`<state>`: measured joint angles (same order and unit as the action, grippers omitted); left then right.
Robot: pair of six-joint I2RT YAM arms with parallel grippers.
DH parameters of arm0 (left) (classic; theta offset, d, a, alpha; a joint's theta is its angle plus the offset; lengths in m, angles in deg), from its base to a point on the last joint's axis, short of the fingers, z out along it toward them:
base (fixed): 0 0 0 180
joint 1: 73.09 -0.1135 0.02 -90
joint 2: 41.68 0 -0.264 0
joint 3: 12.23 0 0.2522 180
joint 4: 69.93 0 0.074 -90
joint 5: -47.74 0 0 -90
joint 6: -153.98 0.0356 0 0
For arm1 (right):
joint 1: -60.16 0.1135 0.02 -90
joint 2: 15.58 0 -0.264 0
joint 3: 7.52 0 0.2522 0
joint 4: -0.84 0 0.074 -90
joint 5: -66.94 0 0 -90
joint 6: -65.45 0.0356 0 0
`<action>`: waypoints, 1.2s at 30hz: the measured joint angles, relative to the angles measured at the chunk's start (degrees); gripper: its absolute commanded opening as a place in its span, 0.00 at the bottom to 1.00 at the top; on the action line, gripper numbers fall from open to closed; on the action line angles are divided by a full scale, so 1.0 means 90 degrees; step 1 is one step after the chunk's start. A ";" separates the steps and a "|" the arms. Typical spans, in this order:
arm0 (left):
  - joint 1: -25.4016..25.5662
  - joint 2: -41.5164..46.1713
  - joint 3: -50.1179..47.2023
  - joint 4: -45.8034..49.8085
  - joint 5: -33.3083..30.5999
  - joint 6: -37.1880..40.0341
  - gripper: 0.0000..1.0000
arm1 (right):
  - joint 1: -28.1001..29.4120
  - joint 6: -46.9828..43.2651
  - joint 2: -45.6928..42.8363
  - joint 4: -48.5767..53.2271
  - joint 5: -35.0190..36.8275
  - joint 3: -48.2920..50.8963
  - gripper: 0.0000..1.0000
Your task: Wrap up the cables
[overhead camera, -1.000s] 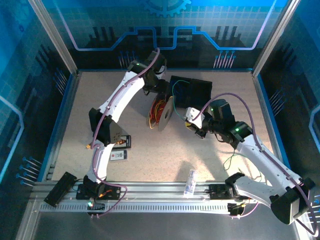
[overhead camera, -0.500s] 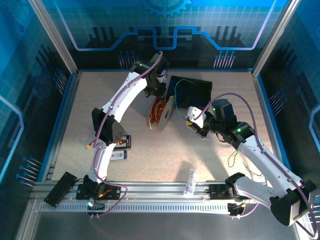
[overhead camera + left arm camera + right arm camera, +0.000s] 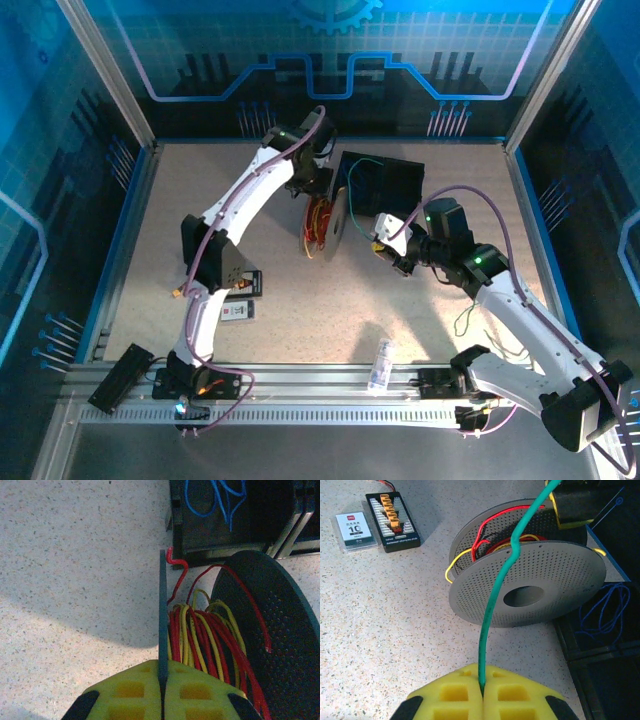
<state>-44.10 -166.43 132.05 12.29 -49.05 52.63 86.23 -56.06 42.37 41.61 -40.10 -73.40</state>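
Note:
A grey perforated spool point(image 3: 328, 226) stands on edge mid-table, wound with red and yellow cables point(image 3: 200, 640). My left gripper point(image 3: 162, 667) is shut on the thin rim of the spool's near flange point(image 3: 162, 605); the far flange point(image 3: 280, 645) stands to the right. From above, the left gripper point(image 3: 318, 192) sits at the spool's top. My right gripper point(image 3: 482, 685) is shut on a green cable point(image 3: 492, 615) that runs up past the spool point(image 3: 535, 590). From above, the right gripper point(image 3: 385, 248) is just right of the spool. A blue cable point(image 3: 220, 500) lies in a black box.
The black box point(image 3: 385, 180) stands behind the spool. A black board with orange connectors point(image 3: 392, 512) and a white card point(image 3: 354, 530) lie to the left. A small clear packet point(image 3: 380, 363) rests on the front rail. Thin green cable point(image 3: 465, 320) trails by the right arm.
My left gripper has closed onto the spool's flange rim, and the spool now stands more upright. The right gripper has stayed shut on the green cable.

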 measured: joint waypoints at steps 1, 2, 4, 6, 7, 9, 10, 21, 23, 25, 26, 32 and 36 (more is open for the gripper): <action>0.0012 0.0223 -0.0372 -0.0206 -0.0058 -0.0066 0.00 | 0.0000 0.0000 0.0002 0.0000 0.0000 0.0000 0.00; 0.0041 0.0508 -0.0845 -0.0500 -0.0143 -0.0143 0.00 | 0.0000 0.0000 0.0000 0.0000 0.0000 0.0000 0.00; 0.0114 0.1039 -0.1729 -0.1110 -0.0350 -0.0291 0.00 | 0.0000 0.0000 0.0002 0.0000 0.0000 0.0000 0.00; 0.0231 0.1588 -0.2647 -0.1824 -0.0639 -0.0423 0.00 | -0.0002 0.0000 0.0002 0.0000 0.0000 0.0000 0.00; 0.0284 0.1809 -0.3011 -0.2125 -0.0784 -0.0444 0.00 | -0.0002 0.0000 0.0002 0.0000 0.0000 0.0000 0.00; 0.0430 0.2251 -0.3796 -0.2849 -0.1110 -0.0503 0.00 | -0.0007 0.0000 0.0005 -0.0002 0.0000 0.0000 0.00; 0.0483 0.2397 -0.4073 -0.3138 -0.1246 -0.0532 0.00 | -0.0019 0.0000 0.0010 -0.0005 -0.0005 0.0000 0.00; 0.0889 0.3138 -0.6050 -0.5875 -0.2203 -0.0588 0.19 | -0.0029 0.0002 0.0061 -0.0007 -0.0019 0.0000 0.00; 0.0894 0.3177 -0.6183 -0.6088 -0.2222 -0.0651 0.36 | -0.0029 0.0002 0.0063 -0.0007 -0.0024 0.0000 0.00; 0.0894 0.3177 -0.6249 -0.6268 -0.2217 -0.0758 0.44 | -0.0029 0.0002 0.0083 -0.0012 -0.0046 0.0000 0.00; 0.0891 0.3179 -0.6273 -0.6356 -0.2215 -0.0809 0.46 | -0.0029 0.0002 0.0107 -0.0017 -0.0056 0.0000 0.00; 0.0886 0.3320 -0.6309 -0.6387 -0.2098 -0.1037 0.55 | -0.0029 0.0002 0.0233 -0.0012 -0.0056 0.0002 0.00; 0.0809 0.3517 -0.6307 -0.6244 -0.1953 -0.1120 0.59 | -0.0029 0.0002 0.0248 0.0002 -0.0041 0.0002 0.00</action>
<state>-36.82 -134.78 75.29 -43.90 -66.62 42.55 85.96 -56.04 44.60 41.63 -40.47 -73.38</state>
